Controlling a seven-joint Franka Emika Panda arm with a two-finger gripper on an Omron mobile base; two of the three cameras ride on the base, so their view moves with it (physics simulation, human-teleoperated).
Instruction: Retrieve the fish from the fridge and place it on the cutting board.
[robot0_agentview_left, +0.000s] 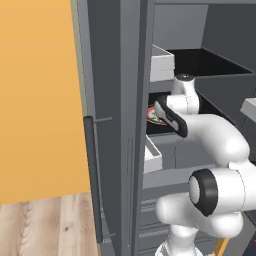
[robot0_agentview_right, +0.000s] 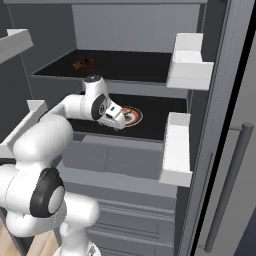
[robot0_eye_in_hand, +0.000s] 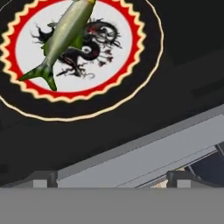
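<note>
Dark fridge (robot0_agentview_right: 220, 100) shelving surrounds us, door swung wide. On the middle shelf (robot0_agentview_right: 155, 117) the fish (robot0_eye_in_hand: 65, 33) lies slantwise across a red-rimmed dragon plate (robot0_eye_in_hand: 127, 57), back from the shelf's front edge. Our tool (robot0_agentview_right: 119, 116), fingers (robot0_eye_in_hand: 41, 178) spread apart and empty, hovers near that edge, short of the fish. We should advance, centre over its body, turn square across it, then descend.
</note>
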